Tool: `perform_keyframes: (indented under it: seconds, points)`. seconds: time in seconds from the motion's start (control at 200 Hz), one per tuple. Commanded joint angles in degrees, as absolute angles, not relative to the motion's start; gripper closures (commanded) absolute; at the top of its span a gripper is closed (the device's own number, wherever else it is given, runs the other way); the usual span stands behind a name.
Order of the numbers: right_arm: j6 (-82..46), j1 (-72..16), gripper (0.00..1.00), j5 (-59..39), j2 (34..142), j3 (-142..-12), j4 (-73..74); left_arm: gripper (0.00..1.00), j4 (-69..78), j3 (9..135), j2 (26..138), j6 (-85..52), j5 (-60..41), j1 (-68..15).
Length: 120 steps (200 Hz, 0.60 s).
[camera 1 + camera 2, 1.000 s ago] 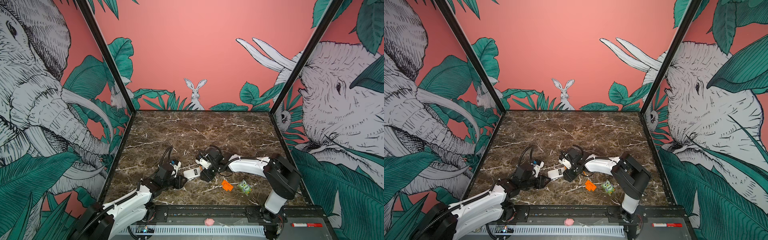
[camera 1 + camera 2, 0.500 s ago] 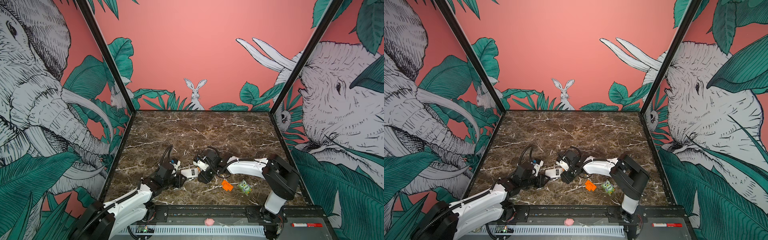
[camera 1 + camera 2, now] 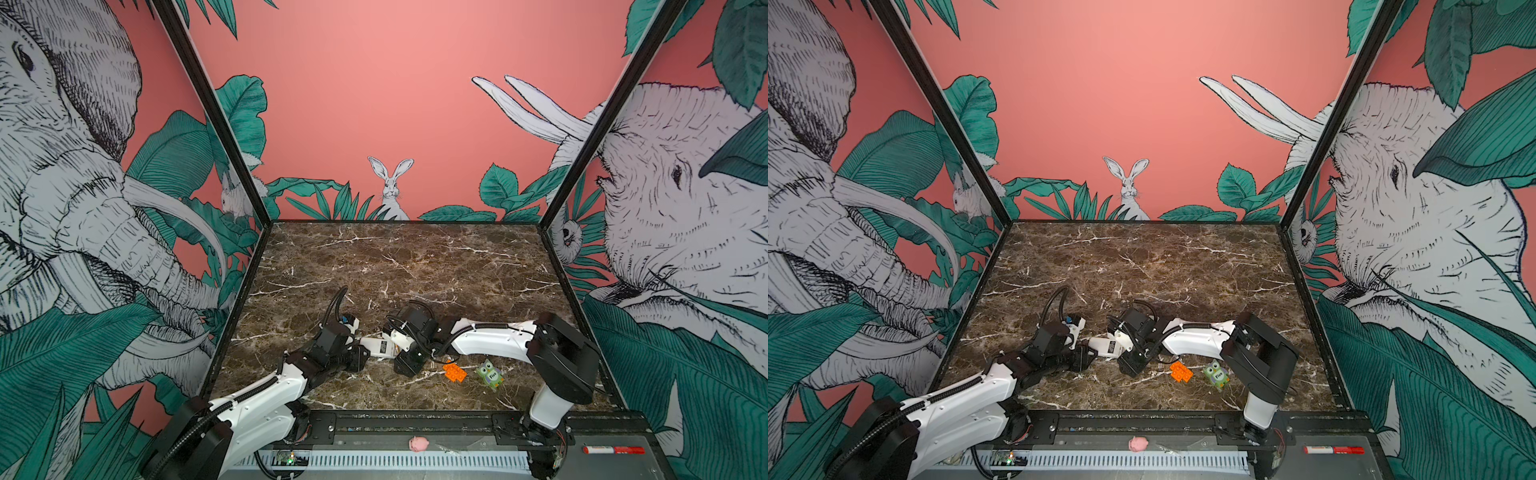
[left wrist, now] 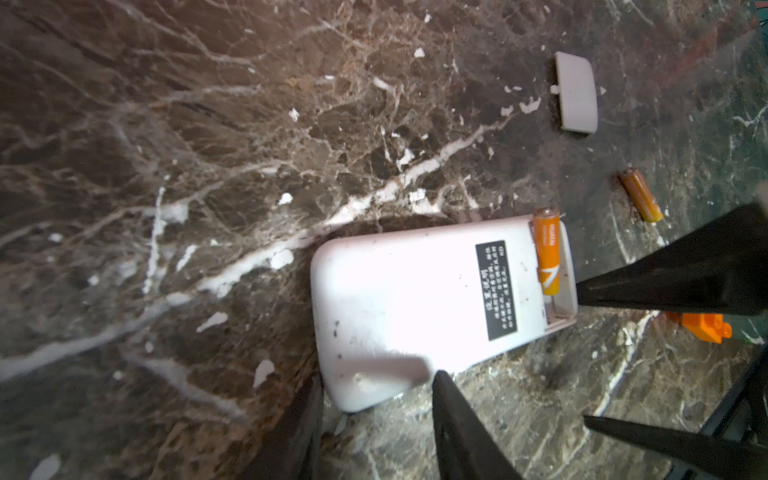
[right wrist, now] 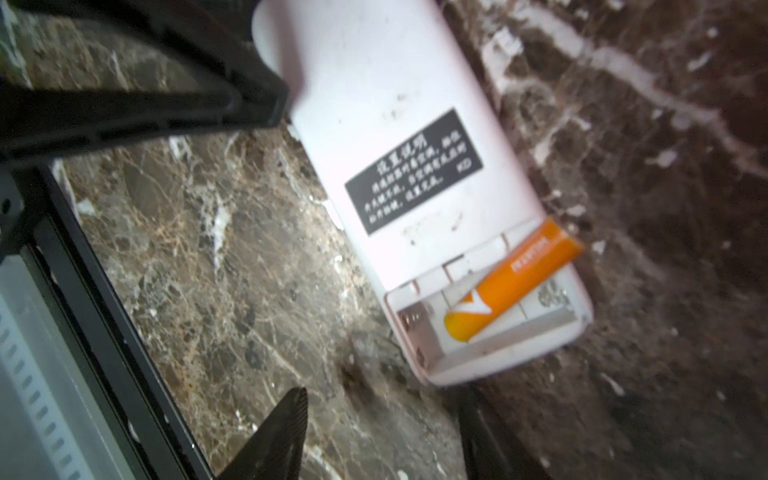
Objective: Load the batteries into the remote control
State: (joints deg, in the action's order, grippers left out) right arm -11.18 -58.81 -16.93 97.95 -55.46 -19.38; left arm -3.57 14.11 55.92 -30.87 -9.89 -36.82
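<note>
Brown marble tabletop (image 3: 395,266) fills the floor of a booth with painted jungle walls. In both top views the white remote control (image 3: 376,347) lies near the front, between the left gripper (image 3: 360,358) and the right gripper (image 3: 409,362); an orange brick (image 3: 454,371) and a green owl toy (image 3: 490,374) sit just right of them. The left wrist view shows the remote back side up, label showing, its plain end pinched between the left gripper's partly closed fingers (image 4: 455,419). One battery (image 4: 547,257) lies in the open compartment at the far end, one tip poking past the rim. A second battery (image 4: 640,200) lies loose on the marble nearby, and the white cover (image 4: 575,93) lies further off. One finger of the right gripper sits right at the compartment end. In the right wrist view the right gripper's fingers (image 5: 282,436) stand apart with nothing between them, just short of the compartment, where the battery sits aslant, not seated; a black left-gripper finger overlaps the remote's other end
</note>
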Motion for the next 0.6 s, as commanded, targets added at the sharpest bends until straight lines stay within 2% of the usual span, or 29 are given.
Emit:
perform_keyframes:
  seconds: [0.0, 0.165, 0.405, 0.595]
  points:
    - [-6.5, -58.4, 0.42, -13.4, 94.2, -57.1, -26.6, 0.55, -6.1, 14.9, 56.2, -30.4, -9.3, -36.8]
    - [4.3, -54.2, 0.41, -12.7, 92.2, -58.8, -30.7, 0.56, -6.3, 15.2, 56.2, -30.1, -9.6, -36.8]
    - [27.4, -50.4, 0.41, -18.0, 92.1, -65.0, -33.7, 0.56, -5.1, 15.1, 56.6, -30.2, -10.8, -36.7]
    - [41.6, -47.9, 0.42, -20.0, 97.8, -71.9, -37.7, 0.56, -4.9, 15.0, 56.6, -30.3, -11.7, -36.6]
